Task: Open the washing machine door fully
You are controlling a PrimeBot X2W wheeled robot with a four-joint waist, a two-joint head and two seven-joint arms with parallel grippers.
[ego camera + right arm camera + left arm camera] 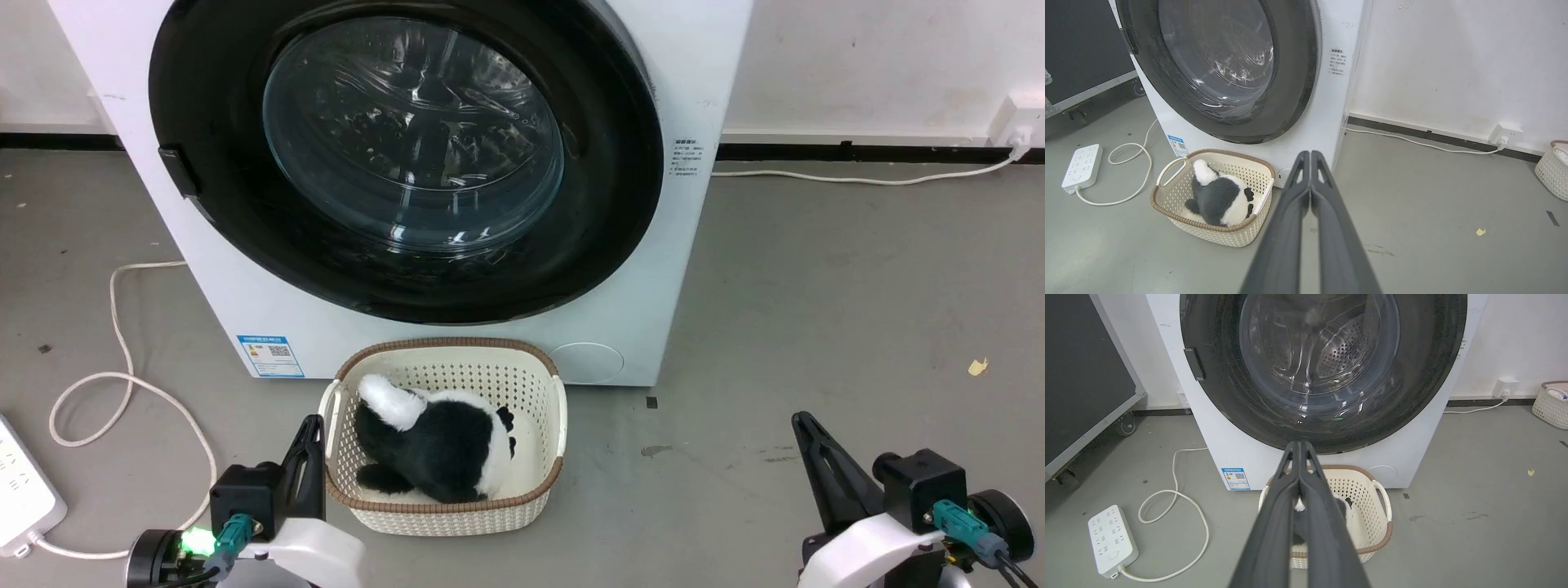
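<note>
The white washing machine (457,343) stands straight ahead on the grey floor. Its washing machine door (212,163), a glossy black ring around bulging clear glass, lies flat against the front, with a small black handle at its left edge. The steel drum shows through the glass. My left gripper (311,421) is shut and empty at the lower left, beside the basket's left rim. My right gripper (798,418) is shut and empty at the lower right, over bare floor. Both are well below the door. The door (1229,388) and the washing machine (1327,114) also show in the wrist views.
A cream basket (539,384) holding a black-and-white plush toy (433,441) sits on the floor against the washer's front. A white power strip (1110,539) and looping cable (122,359) lie at the left. A dark wheeled case (1086,375) stands far left; another basket (1551,171) sits by the right wall.
</note>
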